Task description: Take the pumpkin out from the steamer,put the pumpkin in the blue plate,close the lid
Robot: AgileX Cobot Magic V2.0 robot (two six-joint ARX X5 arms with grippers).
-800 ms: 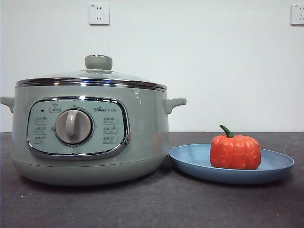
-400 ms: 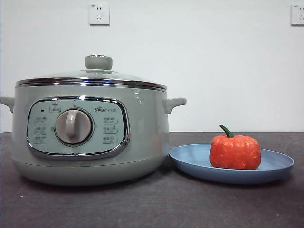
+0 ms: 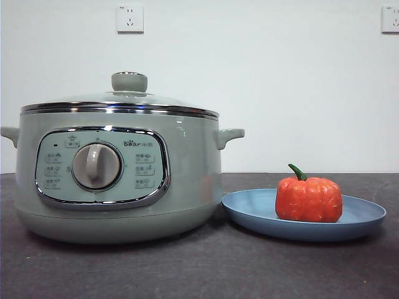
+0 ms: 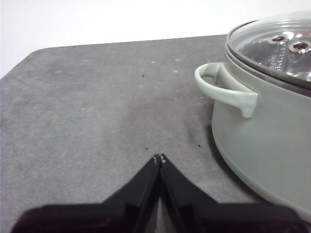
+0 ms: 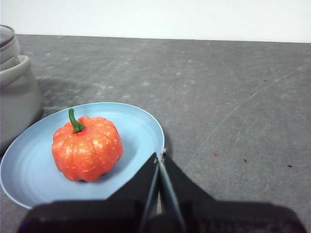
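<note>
The orange-red pumpkin (image 3: 308,198) with its green stem sits upright in the blue plate (image 3: 249,212), to the right of the sage-green steamer (image 3: 187,187). The glass lid (image 3: 118,101) with its green knob rests closed on the steamer. In the right wrist view the pumpkin (image 5: 86,147) lies in the blue plate (image 5: 141,126); my right gripper (image 5: 159,156) is shut and empty beside the plate's rim. In the left wrist view my left gripper (image 4: 159,158) is shut and empty over the dark table, apart from the steamer (image 4: 262,131) and its lid (image 4: 279,46). Neither arm shows in the front view.
The dark grey table (image 3: 206,268) runs under everything. A white wall with two sockets (image 3: 129,18) stands behind. The steamer's side handle (image 4: 221,90) juts toward my left gripper. The steamer's edge (image 5: 14,82) shows beside the plate in the right wrist view.
</note>
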